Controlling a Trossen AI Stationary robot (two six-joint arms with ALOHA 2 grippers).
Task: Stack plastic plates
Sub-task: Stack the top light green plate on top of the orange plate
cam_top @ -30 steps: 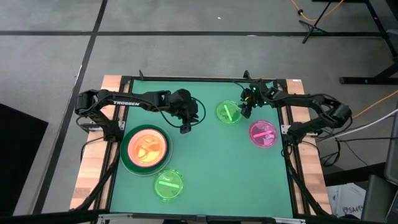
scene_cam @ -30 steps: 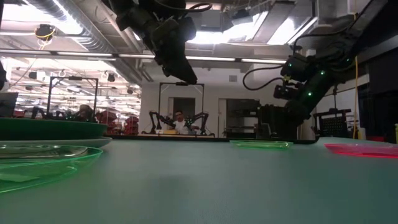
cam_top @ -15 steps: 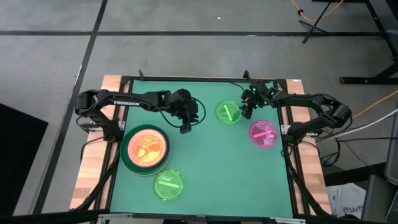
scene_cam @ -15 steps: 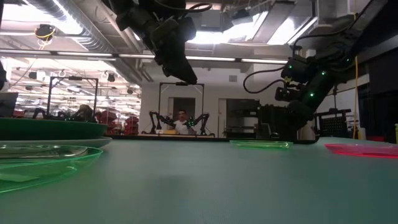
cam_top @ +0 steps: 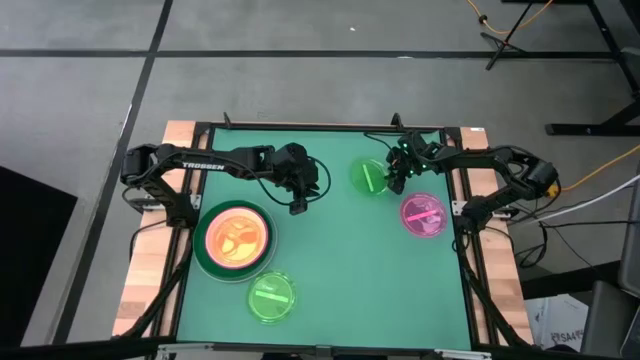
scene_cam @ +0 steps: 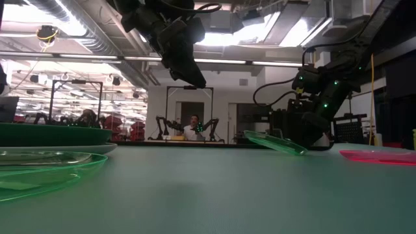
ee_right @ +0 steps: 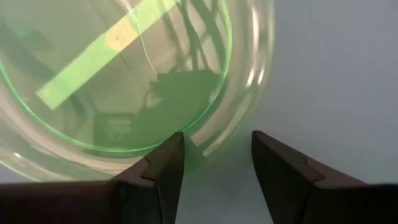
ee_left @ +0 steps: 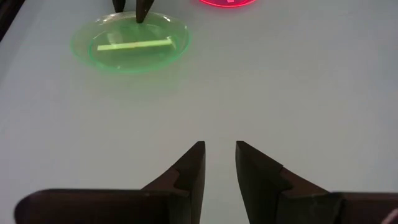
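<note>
Since a second ago the right tool (cam_top: 397, 172) has tipped the far lime-green plate (cam_top: 367, 176) onto its edge at the worktop's (cam_top: 350, 270) far right, jaws wide astride the rim, not yet clamped; close squarely before lifting; only low view shows tilt; left tool (cam_top: 297, 207) hovers half-open, empty.

Glossy translucent plastic plates (cam_top: 368, 175), matt green table mat (cam_top: 340, 270), wooden table edges (cam_top: 140, 285)

The clearest marking is the brand name "TROSSEN", printed in white capitals along the upper link of the left arm (cam_top: 205, 165), which reaches across the worktop's (cam_top: 340, 280) ten o'clock corner as seen from above. Printed lettering can also be made out on a box on the floor at the bottom right of the high view.
</note>
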